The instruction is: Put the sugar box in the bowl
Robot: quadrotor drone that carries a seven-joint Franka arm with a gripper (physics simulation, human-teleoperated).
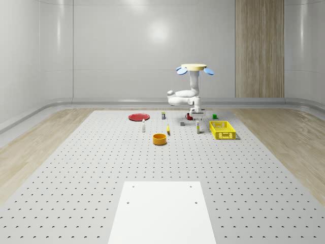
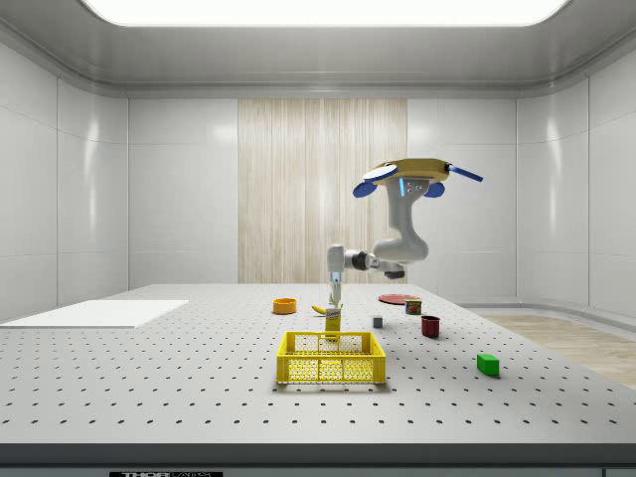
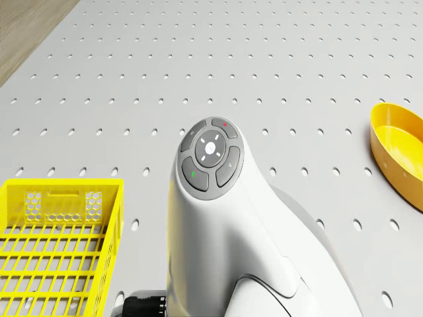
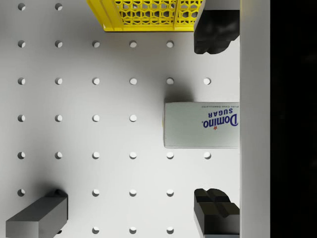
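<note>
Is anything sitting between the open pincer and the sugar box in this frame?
Nothing visible does. In the wrist view the sugar box lies directly below the open pincer, between its two fingertips. The yellow crate sits off to one side. The drone hovers above.

The arm point(image 3: 238, 224) occupies the centre of the frame as a white, rounded housing. Its upper end carries a grey circular control pad point(image 3: 210, 153) with a white centre button, surrounded by segment buttons, one with a small red mark and one with a small green mark. A yellow lattice-walled crate point(image 3: 56, 254) stands on the perforated grey desk point(image 3: 198, 59) to one side of the arm. A yellow bowl point(image 3: 398, 152) rests on the desk on the opposite side, partly cut off by the frame edge. A strip of wood floor point(image 3: 26, 33) borders the desk at one corner.
</note>
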